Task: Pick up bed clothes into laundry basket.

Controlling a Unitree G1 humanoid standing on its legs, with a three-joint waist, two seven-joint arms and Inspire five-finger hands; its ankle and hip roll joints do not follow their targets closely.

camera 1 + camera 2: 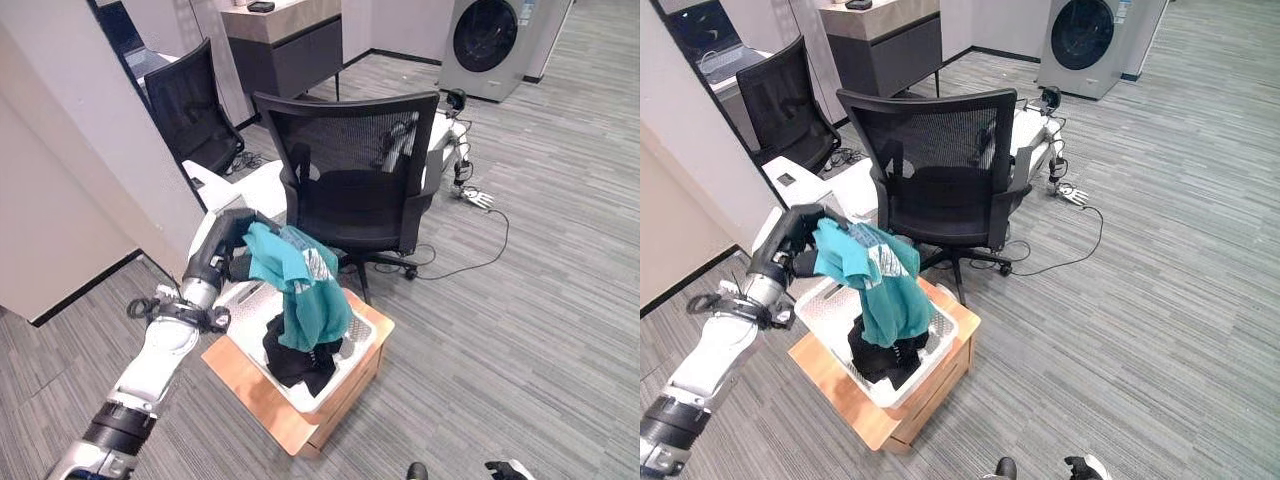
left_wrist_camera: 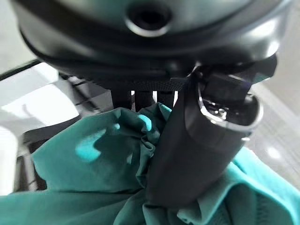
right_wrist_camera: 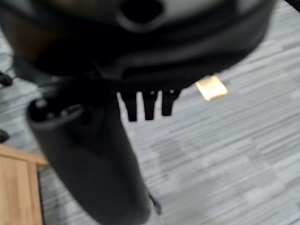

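Observation:
My left hand (image 1: 225, 240) is shut on a teal garment (image 1: 300, 280), held up over the far-left rim of the white laundry basket (image 1: 352, 368). The cloth drapes down from the hand into the basket, over dark clothes (image 1: 295, 362) lying inside. In the left wrist view the thumb (image 2: 201, 140) presses into the bunched teal garment (image 2: 93, 164). My right hand (image 3: 89, 154) hangs over grey floor with relaxed fingers and holds nothing; a corner of the wooden stand (image 3: 14, 187) is beside it.
The basket sits on a low wooden stand (image 1: 262, 402). A black mesh office chair (image 1: 350, 170) stands right behind it, a second black chair (image 1: 190, 100) farther left by the wall. A washing machine (image 1: 495, 40) is at the back right. A person's shoes (image 1: 510, 468) show at the bottom edge.

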